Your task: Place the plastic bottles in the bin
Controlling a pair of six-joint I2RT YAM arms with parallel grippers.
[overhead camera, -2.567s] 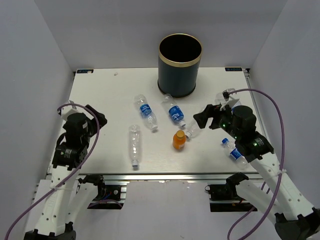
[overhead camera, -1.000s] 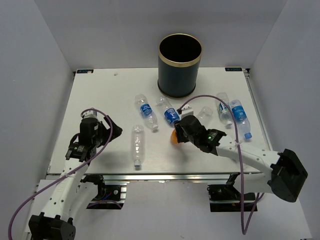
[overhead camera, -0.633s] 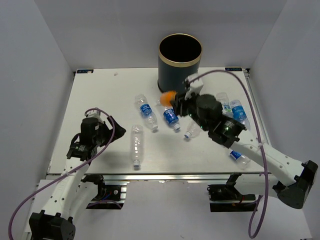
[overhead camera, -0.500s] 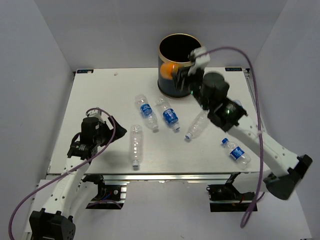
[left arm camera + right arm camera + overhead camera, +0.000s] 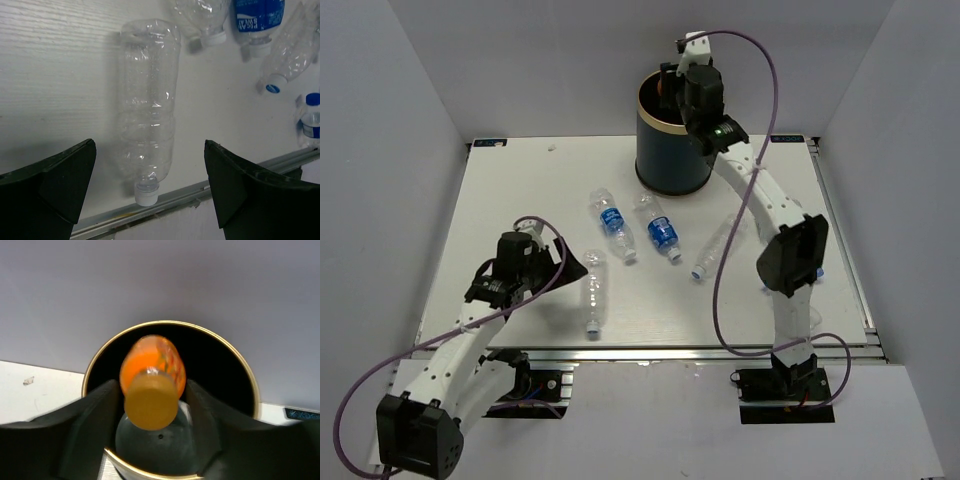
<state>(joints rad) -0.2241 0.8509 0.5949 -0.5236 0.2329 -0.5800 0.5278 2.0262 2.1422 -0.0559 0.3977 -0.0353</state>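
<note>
Though right gripper (image 5: 151, 390) grip is unclear, one orange bottle (image 5: 152, 365) over one bin (image 5: 670, 160) | five clear bottles (image 5: 150, 100) | left gripper (image 5: 149, 145) apart | white table (image 5: 520, 190), grey walls (image 5: 570, 60)

1. The bin (image 5: 672, 160) has a wide mouth; the orange bottle (image 5: 151, 365) fills its middle, between the right gripper (image 5: 152, 385) fingers.
2. The left gripper (image 5: 148, 145) is spread wide astride a clear bottle (image 5: 148, 100), with bare table (image 5: 510, 200) on either side.
3. Two blue-labelled bottles (image 5: 612, 222) (image 5: 661, 230) crowd the space just beyond its base.
</note>
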